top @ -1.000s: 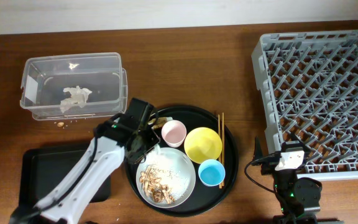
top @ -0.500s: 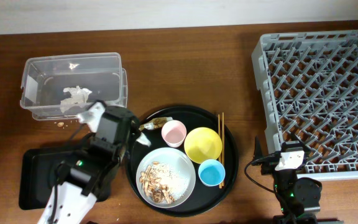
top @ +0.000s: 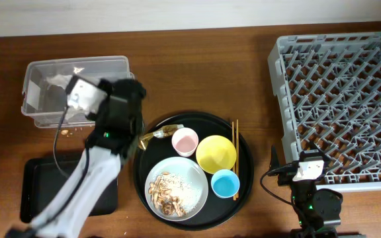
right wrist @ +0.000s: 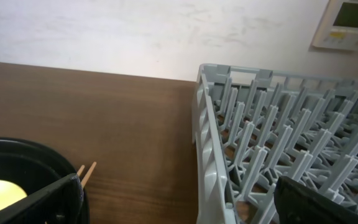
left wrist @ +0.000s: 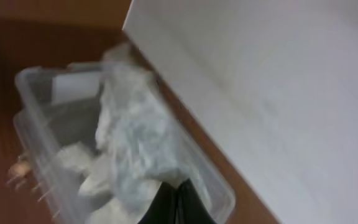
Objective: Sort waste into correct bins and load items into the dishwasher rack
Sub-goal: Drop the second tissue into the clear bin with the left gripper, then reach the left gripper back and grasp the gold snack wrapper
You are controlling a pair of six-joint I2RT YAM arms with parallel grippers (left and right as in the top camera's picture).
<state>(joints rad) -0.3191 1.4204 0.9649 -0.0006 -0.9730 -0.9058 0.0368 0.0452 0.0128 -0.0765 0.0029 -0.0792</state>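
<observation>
My left gripper (top: 63, 86) is shut on a crumpled white napkin (left wrist: 135, 137) and holds it over the clear tub (top: 38, 69); its shut jaws show in the left wrist view (left wrist: 176, 202). A brown-and-gold wrapper (top: 159, 132), pink cup (top: 184, 141), yellow bowl (top: 216, 153), blue cup (top: 225, 183), chopsticks (top: 235, 142) and a grey plate (top: 190, 185) with food scraps (top: 164, 193) sit on the round black tray. My right gripper (top: 307, 165) is open and empty beside the grey rack (top: 342, 99).
The shallow black rectangular tray (top: 35, 192) lies at the front left, partly under my left arm. A few crumbs (top: 65, 131) lie on the table in front of the tub. The round tray's rim (top: 245, 165) is close to the right gripper.
My left gripper has lifted a white napkin from the round tray's left side and swung up and left to above the clear tub. The right arm has not moved.
</observation>
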